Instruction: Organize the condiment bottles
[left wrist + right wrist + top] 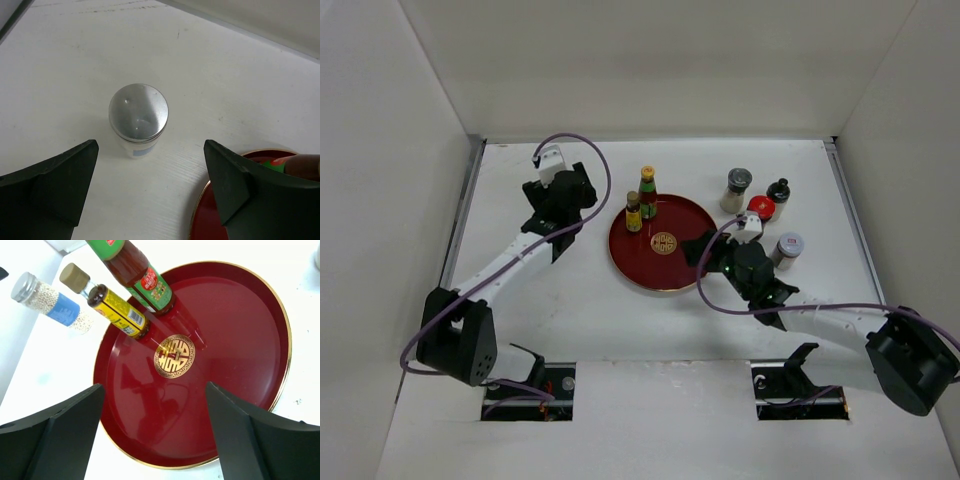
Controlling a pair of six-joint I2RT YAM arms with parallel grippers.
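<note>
Left wrist — silver-capped jar (138, 120) upright, ahead of the spread left hand (150, 146).

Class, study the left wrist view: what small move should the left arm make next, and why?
Probably lower the left arm until its open jaws straddle the silver-capped jar, ready to close. The jar stands upright on the table, off the red tray, roughly centred ahead of the jaws, which hold nothing.

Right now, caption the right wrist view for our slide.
Open jaws frame red tray holding two bottles; jar beside it.
</note>
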